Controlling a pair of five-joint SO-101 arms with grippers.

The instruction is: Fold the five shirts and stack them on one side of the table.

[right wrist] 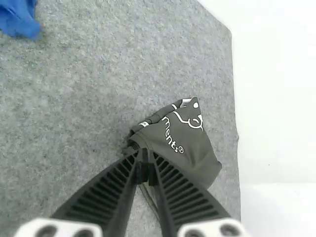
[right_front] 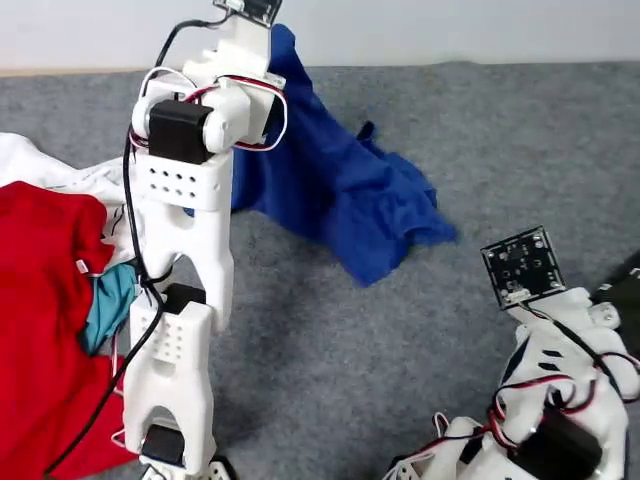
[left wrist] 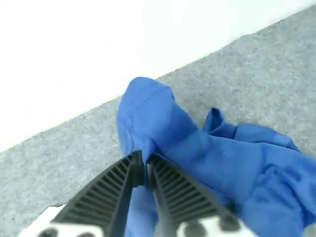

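High view, left arm: your left arm (right_front: 185,250) stands tall at the left of the grey bench (right_front: 500,150), its top end up by the far edge.
High view, blue shirt: you'll see the blue shirt (right_front: 340,200) hanging from that top end and spilling down onto the bench in a crumpled heap.
High view, pile: the red shirt (right_front: 40,300) lies at the left edge over a white shirt (right_front: 30,160), with a teal shirt (right_front: 110,300) peeking out beside the arm.
High view, right arm: your right arm (right_front: 560,400) sits low at the near right, with a dark shirt (right_front: 625,280) at the right edge.
Left wrist view: your left claw (left wrist: 144,160) is pinching a raised fold of the blue shirt; the rest trails on the bench below a white wall (left wrist: 74,49).
Right wrist view: your right claw (right wrist: 143,157) is pressed together, empty, in the air above the dark shirt, a compact bundle with white print lying by the bench's edge.
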